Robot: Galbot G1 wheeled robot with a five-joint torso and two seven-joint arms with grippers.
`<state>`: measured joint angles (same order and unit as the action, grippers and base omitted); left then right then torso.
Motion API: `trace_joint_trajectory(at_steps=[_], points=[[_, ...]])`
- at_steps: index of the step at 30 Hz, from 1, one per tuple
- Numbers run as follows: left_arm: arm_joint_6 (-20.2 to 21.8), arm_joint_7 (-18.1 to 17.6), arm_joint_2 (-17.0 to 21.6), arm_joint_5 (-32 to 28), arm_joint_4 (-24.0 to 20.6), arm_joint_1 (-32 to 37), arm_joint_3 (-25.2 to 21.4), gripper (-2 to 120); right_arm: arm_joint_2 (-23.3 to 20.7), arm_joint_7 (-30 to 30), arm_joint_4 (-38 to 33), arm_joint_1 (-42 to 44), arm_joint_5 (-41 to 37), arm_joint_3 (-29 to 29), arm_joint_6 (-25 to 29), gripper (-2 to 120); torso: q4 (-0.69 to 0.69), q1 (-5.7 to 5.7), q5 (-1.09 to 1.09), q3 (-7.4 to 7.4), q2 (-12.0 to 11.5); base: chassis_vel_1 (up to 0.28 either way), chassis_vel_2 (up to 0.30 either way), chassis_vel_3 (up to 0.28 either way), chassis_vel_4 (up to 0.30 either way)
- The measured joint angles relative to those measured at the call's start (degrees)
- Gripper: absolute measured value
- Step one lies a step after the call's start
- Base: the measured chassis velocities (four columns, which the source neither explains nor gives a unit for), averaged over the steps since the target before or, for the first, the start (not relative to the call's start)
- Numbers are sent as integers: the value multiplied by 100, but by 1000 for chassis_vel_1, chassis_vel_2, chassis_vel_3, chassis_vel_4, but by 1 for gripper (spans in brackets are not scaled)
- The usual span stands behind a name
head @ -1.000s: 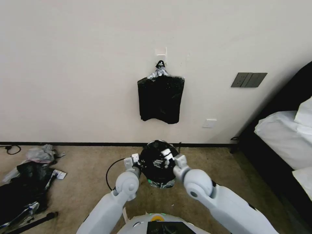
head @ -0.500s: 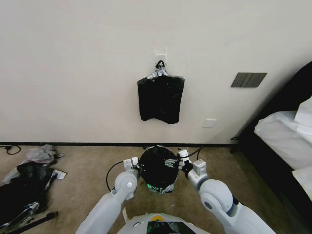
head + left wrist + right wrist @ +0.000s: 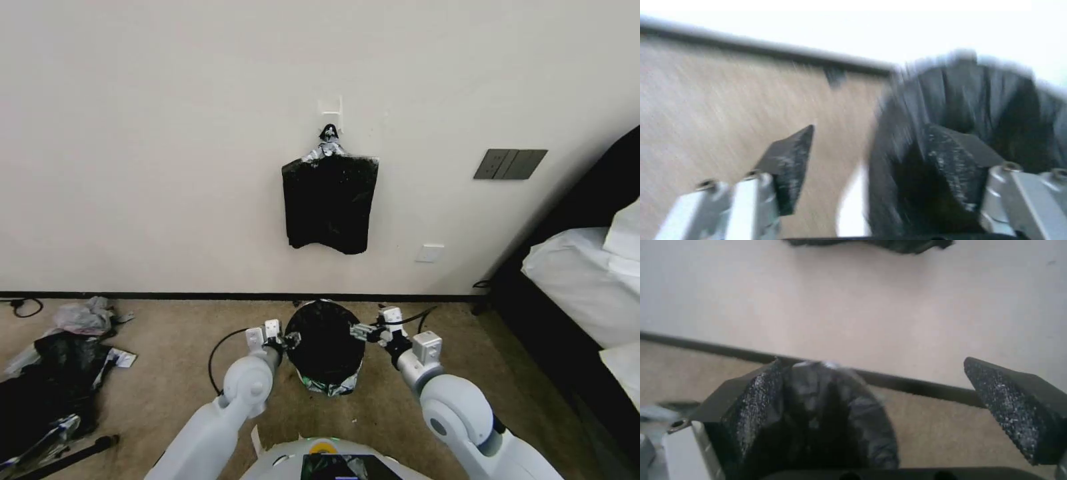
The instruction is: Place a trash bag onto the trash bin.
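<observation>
On the floor at the far left lies a heap of black and grey plastic scraps (image 3: pixel 47 373), well apart from the work. Nearer the middle, the left end effector (image 3: pixel 285 341) sits at the left side of the bin's mouth. The left wrist view shows its jaws spread wide: one finger (image 3: pixel 789 166) over bare carpet, the other finger (image 3: pixel 953 166) against the black film, nothing pinched between them.

In the centre, just before the wall, stands the trash bin (image 3: pixel 325 381), almost wholly covered by the trash bag (image 3: pixel 325 340). The black film lines the mouth and drapes down the outside; only a sliver of pale wall shows in the left wrist view beside the film. Crumpled glossy film gathers at the base. On the wall above hangs a flat bundle of black bags (image 3: pixel 328 203) from a hook.

To the right of the bin, the right end effector (image 3: pixel 369 330) sits at the rim's right side. Its jaws are also wide open, one finger (image 3: pixel 753 400) touching the bag's folded edge and the other finger (image 3: pixel 1018 403) clear of it.

Judging from this, the bag looks seated over the rim and released on both sides, so the placing seems essentially done; at most, drawing the arms clear and perhaps tidying the loose film remain.
</observation>
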<state>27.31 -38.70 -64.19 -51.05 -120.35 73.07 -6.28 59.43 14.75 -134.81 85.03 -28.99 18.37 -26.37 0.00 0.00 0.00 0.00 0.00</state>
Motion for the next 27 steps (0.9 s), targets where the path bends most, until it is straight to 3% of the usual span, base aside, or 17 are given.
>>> trace_joint_trajectory(at_steps=[2,4,5,6,7,8,11,13,15,16,20,27], points=[[-193,130,41,307,-89,133,-62,73,87,-57,20,94,85,123,152,100,0,0,0,0,0,0,0,0,0],[-896,678,135,1194,-279,608,-277,82,350,-246,197,325,522,413,776,100,0,0,0,0,0,0,0,0,0],[-896,678,135,1194,-279,608,-277,82,350,-246,197,325,522,413,776,100,0,0,0,0,0,0,0,0,0],[-1150,892,135,1569,-298,767,-359,85,466,-325,290,394,698,519,1057,100,1,0,2,0,0,0,0,0,0],[-1820,1324,74,2416,-253,1070,-530,93,727,-487,474,553,997,741,1605,100,2,0,0,0,0,0,0,0,0],[-1820,1324,74,2416,-253,1070,-530,93,727,-487,474,553,997,741,1605,100,2,0,0,0,0,0,0,0,0],[-3004,1773,-190,3945,79,1517,-854,99,1307,-895,838,969,1415,1249,2661,100,-2,0,-1,0,0,0,0,0,0],[-3169,1838,-249,4145,134,1606,-929,100,1407,-955,900,1049,1486,1350,2877,100,-2,0,-1,0,0,0,0,0,0],[-3654,2007,-457,4659,247,1926,-1171,100,1742,-1061,1041,1315,1721,1649,3644,100,0,0,0,0,0,0,0,0,0],[-3654,2007,-457,4659,247,1926,-1171,100,1742,-1061,1041,1315,1721,1649,3644,100,0,0,0,0,0,0,0,0,0],[-4250,2213,-821,5135,254,2452,-1478,100,2334,-1173,1107,1705,2257,1869,4709,100,0,0,-1,0,0,0,0,0,0],[-4539,2275,-1063,5479,107,2717,-1555,100,2765,-1186,1218,1969,2834,1592,5266,100,0,0,0,0,0,0,0,0,0]])
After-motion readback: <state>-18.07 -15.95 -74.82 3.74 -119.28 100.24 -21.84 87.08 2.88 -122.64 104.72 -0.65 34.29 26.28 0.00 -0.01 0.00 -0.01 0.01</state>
